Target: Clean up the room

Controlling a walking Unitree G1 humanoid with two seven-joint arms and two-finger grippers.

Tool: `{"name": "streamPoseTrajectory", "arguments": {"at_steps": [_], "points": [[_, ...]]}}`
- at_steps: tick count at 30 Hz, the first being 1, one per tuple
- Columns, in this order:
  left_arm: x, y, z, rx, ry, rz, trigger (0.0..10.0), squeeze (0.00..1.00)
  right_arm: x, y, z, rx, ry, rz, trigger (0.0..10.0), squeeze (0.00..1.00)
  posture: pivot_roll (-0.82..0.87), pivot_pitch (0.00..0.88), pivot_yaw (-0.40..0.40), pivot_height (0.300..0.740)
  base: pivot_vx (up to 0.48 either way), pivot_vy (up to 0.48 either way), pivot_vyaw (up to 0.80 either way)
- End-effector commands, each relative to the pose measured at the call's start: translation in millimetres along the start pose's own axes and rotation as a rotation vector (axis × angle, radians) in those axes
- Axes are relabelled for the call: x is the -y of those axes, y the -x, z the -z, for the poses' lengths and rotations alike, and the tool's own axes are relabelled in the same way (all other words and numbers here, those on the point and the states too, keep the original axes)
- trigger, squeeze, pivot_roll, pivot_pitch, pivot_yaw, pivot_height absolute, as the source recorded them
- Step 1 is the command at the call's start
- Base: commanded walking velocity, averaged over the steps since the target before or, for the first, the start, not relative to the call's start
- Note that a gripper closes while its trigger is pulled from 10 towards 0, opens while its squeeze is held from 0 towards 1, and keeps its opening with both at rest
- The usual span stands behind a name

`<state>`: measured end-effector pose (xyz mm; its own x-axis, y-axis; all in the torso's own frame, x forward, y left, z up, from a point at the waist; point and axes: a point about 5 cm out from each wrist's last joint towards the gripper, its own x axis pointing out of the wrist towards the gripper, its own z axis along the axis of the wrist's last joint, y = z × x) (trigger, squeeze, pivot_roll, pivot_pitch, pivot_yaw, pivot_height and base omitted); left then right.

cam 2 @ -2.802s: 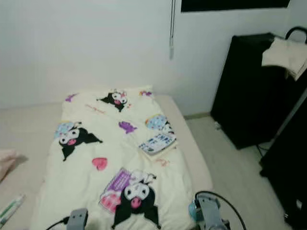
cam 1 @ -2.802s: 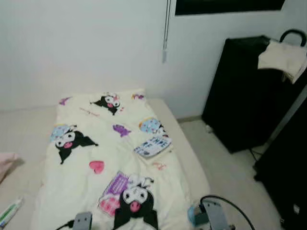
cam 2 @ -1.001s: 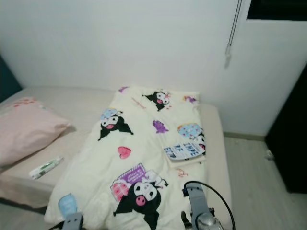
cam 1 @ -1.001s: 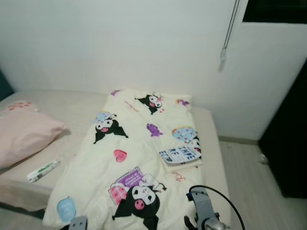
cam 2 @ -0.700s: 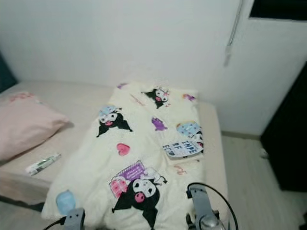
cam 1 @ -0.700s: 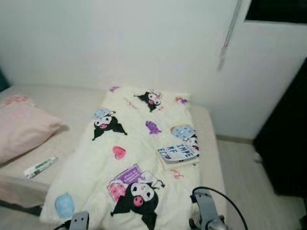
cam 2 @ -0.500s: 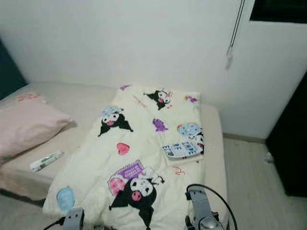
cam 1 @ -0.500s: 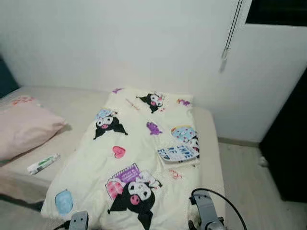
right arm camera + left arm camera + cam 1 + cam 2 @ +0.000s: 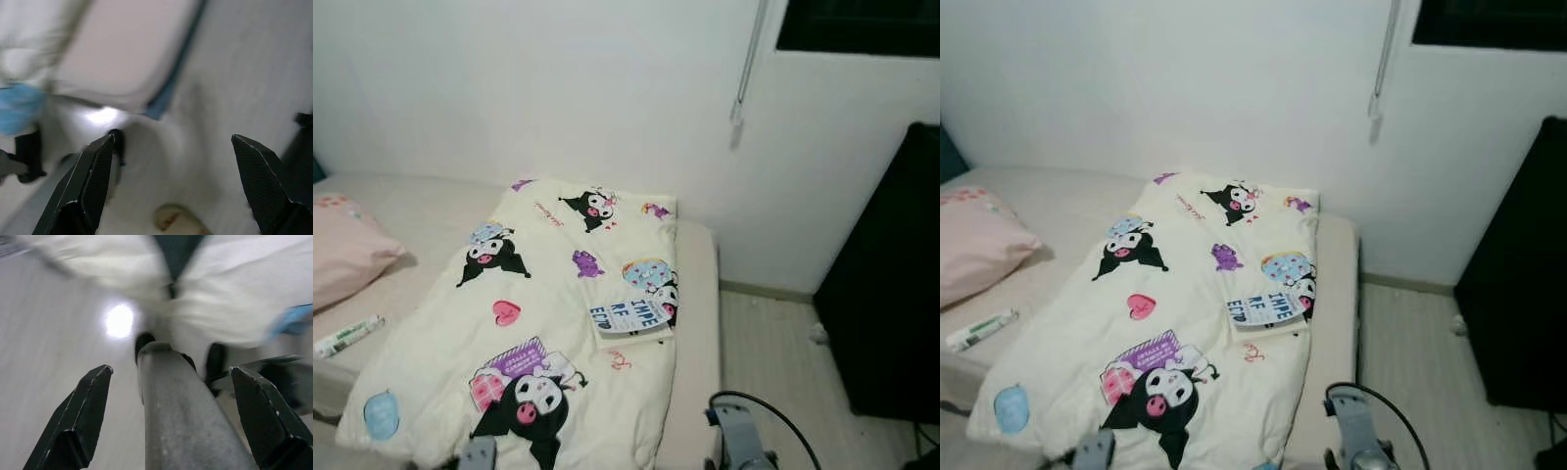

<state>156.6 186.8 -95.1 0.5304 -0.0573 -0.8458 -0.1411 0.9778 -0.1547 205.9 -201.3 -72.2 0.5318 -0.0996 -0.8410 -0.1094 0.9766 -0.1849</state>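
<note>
A cream blanket (image 9: 538,294) printed with black cartoon figures lies spread over the bed. On its right side rests a book (image 9: 631,315) with blue lettering. A white and green tube (image 9: 347,335) lies on the bare mattress (image 9: 700,323) at the left, below a pink pillow (image 9: 347,257). Both arms hang low at the picture's lower edge, the left wrist (image 9: 478,455) and the right wrist (image 9: 741,446) by the bed's foot. The left gripper (image 9: 172,369) is open over the floor, with a grey limb of the robot between its fingers. Nothing sits in the open right gripper (image 9: 173,139).
A tall black cabinet (image 9: 881,274) stands at the right, with a strip of pale floor (image 9: 769,343) between it and the bed. A blind cord (image 9: 736,108) hangs on the white wall. The right wrist view has the mattress edge (image 9: 166,93) and a pale slipper-like thing (image 9: 178,223) on the floor.
The whole picture has shifted: bed and pillow now sit further left and the black cabinet has come further in at the right, so the camera turned right. Nothing on the bed moved.
</note>
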Motion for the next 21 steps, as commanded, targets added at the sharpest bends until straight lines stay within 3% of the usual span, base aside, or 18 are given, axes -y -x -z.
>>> {"name": "streamPoseTrajectory", "arguments": {"at_steps": [1, 16, 21], "points": [[-2.9, 0.5, -0.1, -0.004, -0.008, -0.005, 10.0, 0.0, -6.6, -0.4, -5.7, 0.02, 0.01, -0.026, 10.0, 0.0, -0.12, 0.0, -0.012, 0.711, 0.0, -0.48, 0.0], [-0.2, 0.1, 0.9, -0.012, -0.024, 0.006, 10.0, 0.0, -12.0, -0.3, -4.0, 0.016, -0.017, -0.069, 10.0, 0.0, -0.12, 0.0, 0.001, 0.711, 0.0, -0.478, 0.0], [1.0, -0.4, -0.9, -0.009, -0.022, 0.009, 10.0, 0.0, -19.7, 0.0, -3.4, 0.017, 0.014, -0.121, 10.0, 0.0, -0.13, 0.0, 0.004, 0.711, 0.0, -0.164, 0.8]]}}
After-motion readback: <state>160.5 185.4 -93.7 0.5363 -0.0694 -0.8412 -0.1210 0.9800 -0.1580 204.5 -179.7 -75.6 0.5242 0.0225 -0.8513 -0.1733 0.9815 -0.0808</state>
